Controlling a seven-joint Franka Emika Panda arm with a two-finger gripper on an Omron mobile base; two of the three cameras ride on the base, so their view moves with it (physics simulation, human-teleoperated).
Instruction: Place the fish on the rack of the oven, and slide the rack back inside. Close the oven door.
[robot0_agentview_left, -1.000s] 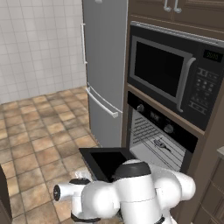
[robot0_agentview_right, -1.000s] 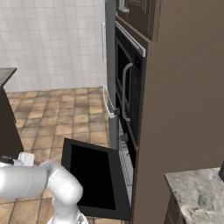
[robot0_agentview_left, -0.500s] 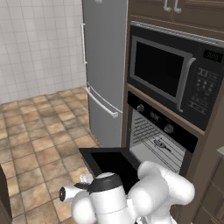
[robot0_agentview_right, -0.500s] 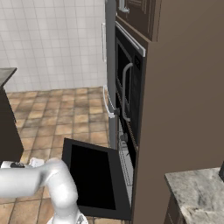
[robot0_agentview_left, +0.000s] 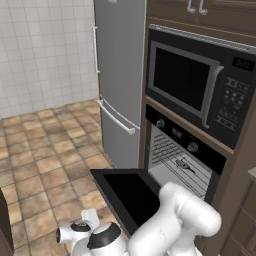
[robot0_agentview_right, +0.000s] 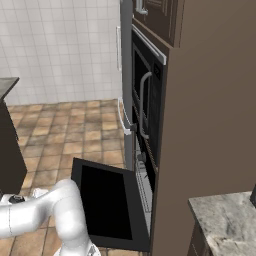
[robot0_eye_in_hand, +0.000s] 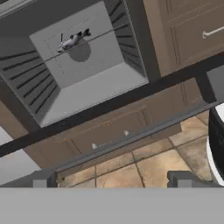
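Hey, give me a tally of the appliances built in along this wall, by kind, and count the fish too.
Oven: 1
Microwave: 1
Fridge: 1
Fish: 1
Total: 4

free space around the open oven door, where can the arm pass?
Bare tile floor left of the lowered oven door, bordered by the tiled wall and the fridge, is free. Inside the oven, room lies below the fish on the rack. Crowded at the door's right edge, against the cabinet.
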